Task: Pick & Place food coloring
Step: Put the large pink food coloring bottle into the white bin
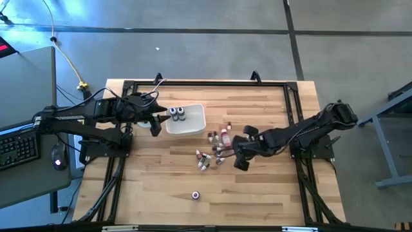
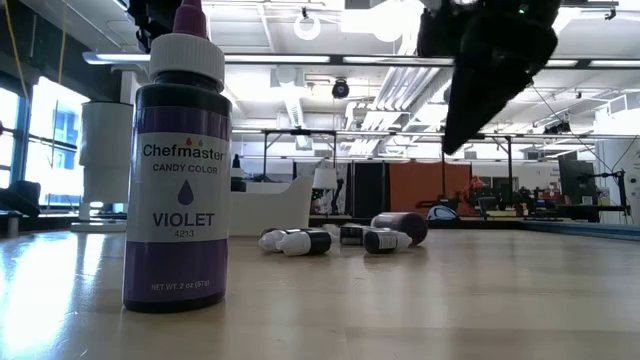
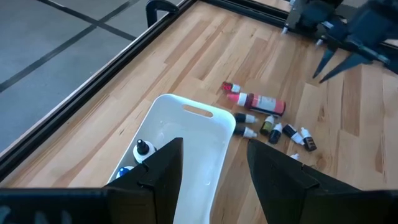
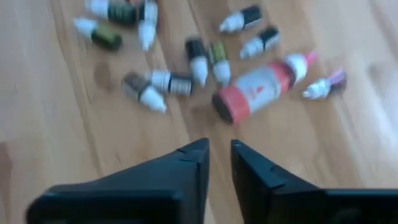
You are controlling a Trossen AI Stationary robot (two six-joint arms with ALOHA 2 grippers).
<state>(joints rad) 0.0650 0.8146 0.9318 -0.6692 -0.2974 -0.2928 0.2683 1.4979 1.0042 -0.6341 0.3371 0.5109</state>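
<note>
Several tiny food coloring bottles [image 1: 214, 152] lie on their sides in a loose cluster on the wooden table, along with a larger red bottle [image 4: 256, 88], which also lies flat. Two more bottles [image 1: 177, 114] stand in the white tray [image 1: 193, 124]. A violet bottle [image 2: 180, 170] stands alone near the table's near edge [image 1: 196, 194]. My right gripper [image 4: 219, 152] hovers just right of the cluster, with a narrow gap between its fingers, and holds nothing. My left gripper [image 3: 211, 165] is open over the tray's left end and is empty.
A black frame [image 1: 206, 82] runs along the table's far, left and right sides. To the left, beyond the table, a desk carries a keyboard and mouse [image 1: 19, 145]. Bare wood lies between the cluster and the violet bottle.
</note>
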